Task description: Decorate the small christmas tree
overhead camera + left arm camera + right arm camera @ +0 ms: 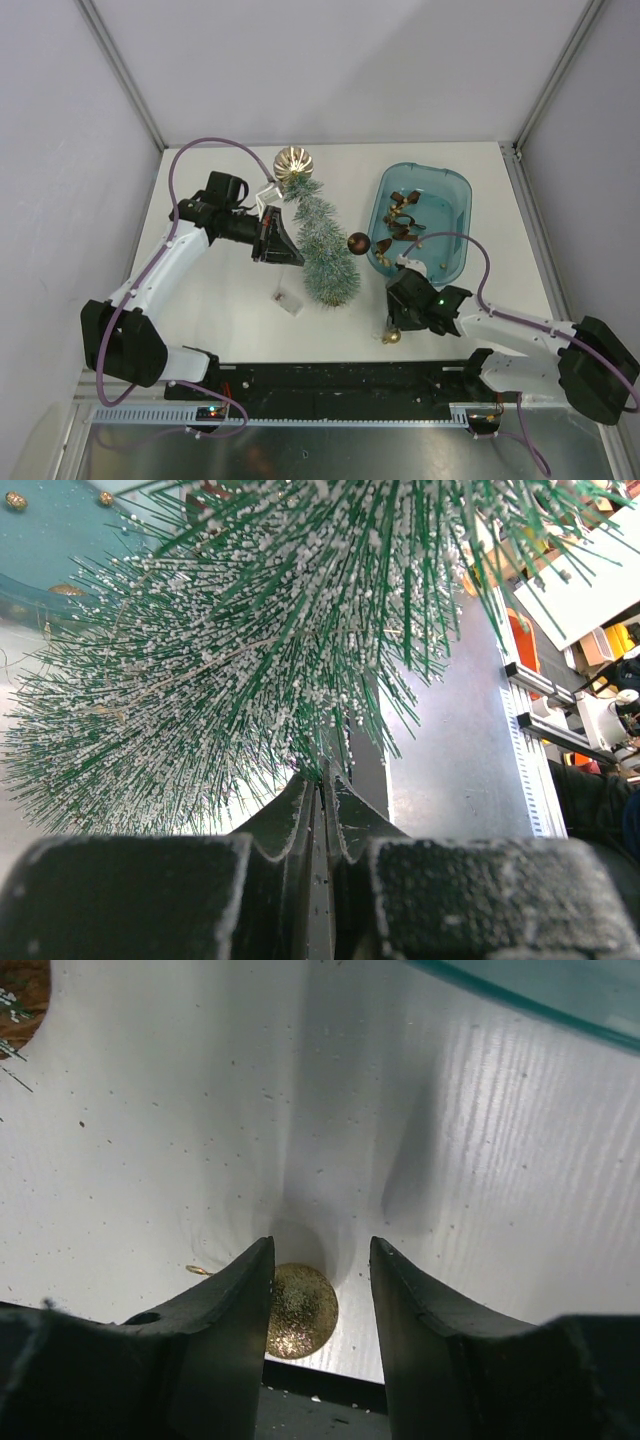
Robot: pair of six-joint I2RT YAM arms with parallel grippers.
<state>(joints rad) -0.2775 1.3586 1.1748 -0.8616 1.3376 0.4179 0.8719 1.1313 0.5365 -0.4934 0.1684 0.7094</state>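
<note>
Your left gripper (278, 238) is clenched on the small christmas tree (322, 245). In the left wrist view the jaws stand almost together, with frosted bristles fanning out just past them. The tree stands upright near the middle of the bench (230, 320), on its round wooden base. Keep that pinch firm so the tree cannot tip when an ornament is pushed into it.

A large gold bauble (294, 162) sits by the tree, close to the far edge. A small white tag (288, 300) lies on the bench just left of the tree. The brown base shows at the tree's right side.

Your right gripper (320, 1250) is released. Its jaws stand apart on either side of a small gold ball (300, 1310) near the bench's near edge. The ball sits closer to one jaw, so centre it before you squeeze, or it will probably skid away. Close slowly and lift straight up. Watch for the thin hook at its side, which the tree will need.

The blue tray (425, 168) sits toward the far right corner.

The count is one tree, one large gold bauble, one small gold ball, one tag and one tray. The tray holds several brown and gold pieces, too tangled to count.
</note>
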